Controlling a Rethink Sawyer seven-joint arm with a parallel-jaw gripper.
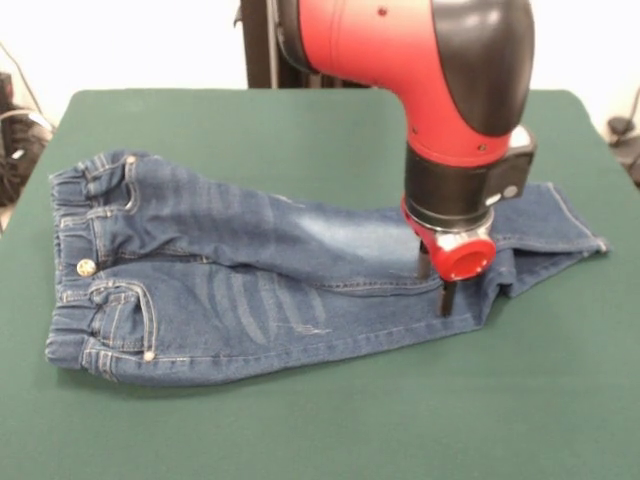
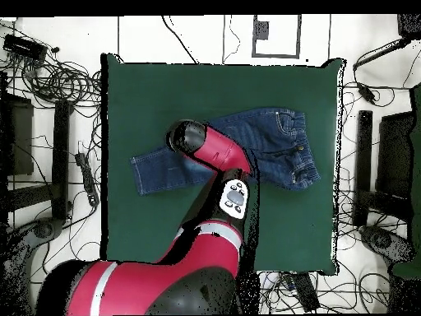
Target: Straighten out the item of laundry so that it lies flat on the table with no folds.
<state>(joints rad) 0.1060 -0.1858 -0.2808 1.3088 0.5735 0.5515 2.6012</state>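
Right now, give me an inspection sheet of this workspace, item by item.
Surface: dark green table, bare apart from the jeans.
Job's things: blue jeans lie across the table, waistband at picture-left in the front view; the legs overlap, with a fold near the hems.
Clutter: nothing seen on the table.
Gripper: gripper is down on the lower legs, two dark fingers apart, touching the denim.
Cables: many loose cables on the floor around the table.
Surroundings: black stands and equipment beside the table.

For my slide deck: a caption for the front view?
Sawyer gripper pressing down on jeans lying on green table.
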